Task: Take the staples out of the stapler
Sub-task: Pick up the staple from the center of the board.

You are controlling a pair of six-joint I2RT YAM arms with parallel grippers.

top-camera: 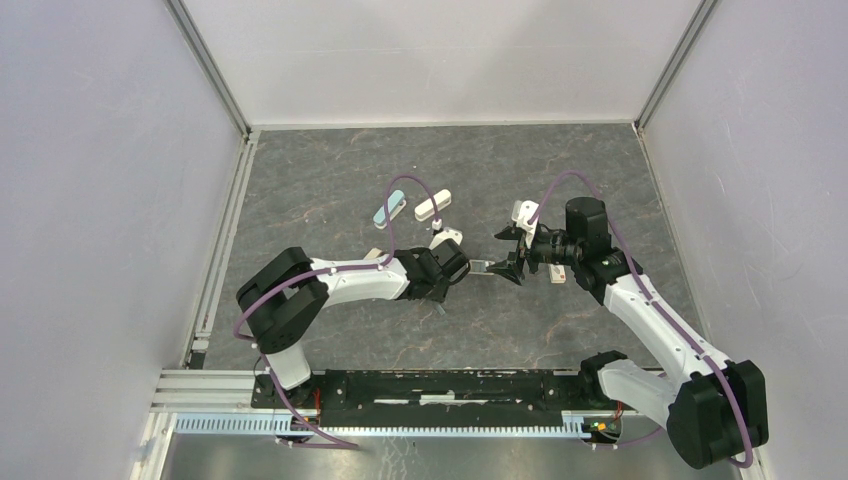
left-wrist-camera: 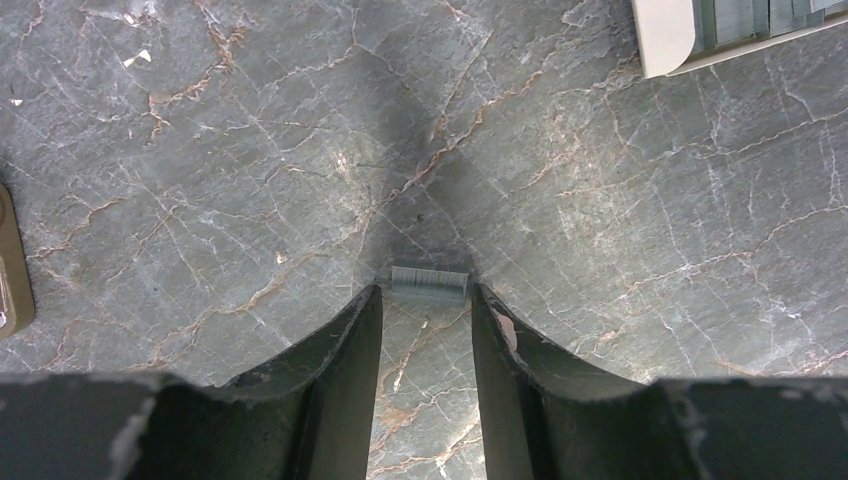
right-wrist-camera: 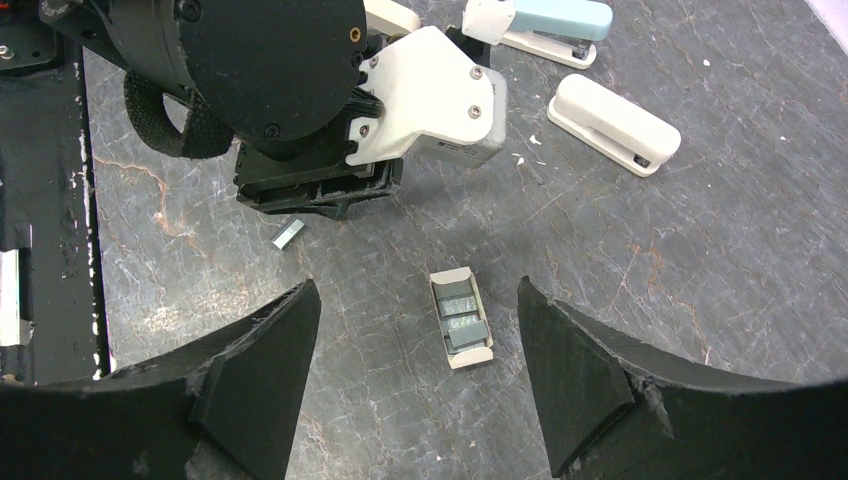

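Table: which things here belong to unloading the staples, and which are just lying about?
Job: staples at the left tool tips; teal stapler, white stapler (source unclear).
Lying about: small box of staple strips.

The left gripper (left-wrist-camera: pixel 427 293) points down at a grey marbled table (left-wrist-camera: pixel 230 170) veined with rust-brown. Its 2 dark fingers (left-wrist-camera: pixel 345 350) rise from the bottom edge, tips apart, their edges chipped pale in places. The staples (left-wrist-camera: pixel 429 283), 1 short silvery strip, lie flat on the table crosswise between the 2 tips. The right tip sits right against one end; at the left end a sliver of table shows. A shadow fans out above the strip. At the top right corner is part of a cream box (left-wrist-camera: pixel 663 38) with grey strips inside. A tan object (left-wrist-camera: pixel 10 265) is cut off by the left edge.
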